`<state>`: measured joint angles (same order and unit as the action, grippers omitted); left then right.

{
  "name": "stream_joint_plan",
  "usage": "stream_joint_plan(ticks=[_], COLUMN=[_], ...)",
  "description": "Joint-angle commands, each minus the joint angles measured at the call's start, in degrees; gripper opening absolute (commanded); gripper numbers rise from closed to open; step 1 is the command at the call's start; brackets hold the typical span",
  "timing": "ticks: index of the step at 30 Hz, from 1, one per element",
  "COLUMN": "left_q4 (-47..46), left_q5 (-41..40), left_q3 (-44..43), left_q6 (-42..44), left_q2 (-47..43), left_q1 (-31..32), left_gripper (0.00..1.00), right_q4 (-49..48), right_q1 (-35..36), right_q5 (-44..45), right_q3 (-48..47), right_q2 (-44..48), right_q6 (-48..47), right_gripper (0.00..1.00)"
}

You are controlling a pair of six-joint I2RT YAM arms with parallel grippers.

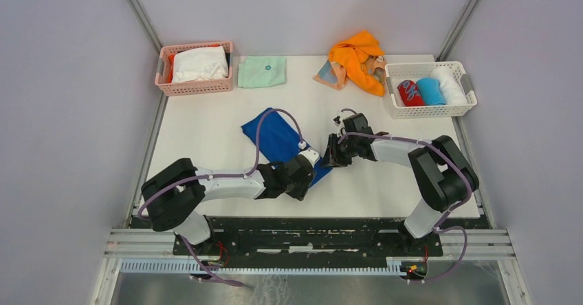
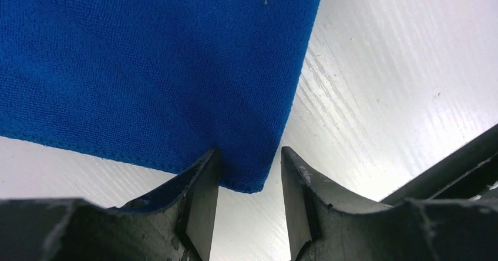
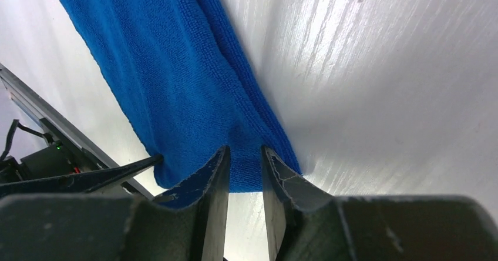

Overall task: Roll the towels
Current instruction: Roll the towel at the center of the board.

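Blue towel point(image 1: 277, 139): flat on the surface point(image 1: 206, 133), its near end at both arms.
Left gripper point(image 2: 249, 162): half open, straddling the towel's near corner.
Right gripper point(image 3: 245, 156): narrowly open, astride the towel's folded edge.

Table point(image 1: 206, 137) bears blue towel point(image 1: 273, 137), orange towel point(image 1: 354, 54), mint cloth point(image 1: 262, 71), two baskets point(image 1: 196, 88) point(image 1: 431, 110)

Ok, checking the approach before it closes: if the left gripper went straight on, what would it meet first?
The blue towel: its near corner sits in the gap of the left gripper, jaws apart, so cloth likely comes first, with the white table just beneath.
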<state>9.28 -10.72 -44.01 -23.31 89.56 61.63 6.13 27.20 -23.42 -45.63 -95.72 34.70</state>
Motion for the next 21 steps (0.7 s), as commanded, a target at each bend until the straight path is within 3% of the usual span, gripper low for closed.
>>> stream_joint_plan(ticks=[1, 4, 6, 13, 21], left_q4=[1.13, 4.6, 6.5, 11.97, 14.58], left_q5=[3.75, 2.1, 1.19, -4.54, -12.42], left_q3=[2.59, 2.17, 1.03, -9.36, -15.31], left_q6=[-5.54, -5.76, -4.77, 0.79, 7.74], left_q2=[1.7, 0.97, -1.19, -2.58, 4.33], left_q1=[-1.5, -1.3, -0.81, 2.1, 5.86], left_gripper=[0.5, 0.5, 0.56, 0.65, 0.63], right_q4=[0.1, 1.06, 1.77, 8.14, 12.41], right_q1=[-1.9, -1.98, -2.05, -2.06, -2.13], right_q5=[1.96, 1.13, 0.65, 3.01, 10.03], right_q3=[-0.92, -1.3, -1.58, -2.49, 0.27], right_q2=[-2.42, -0.57, 2.17, 12.02, 19.73], right_q6=[-0.12, -0.83, -1.2, -3.93, -5.88], right_gripper=[0.34, 0.34, 0.36, 0.45, 0.56])
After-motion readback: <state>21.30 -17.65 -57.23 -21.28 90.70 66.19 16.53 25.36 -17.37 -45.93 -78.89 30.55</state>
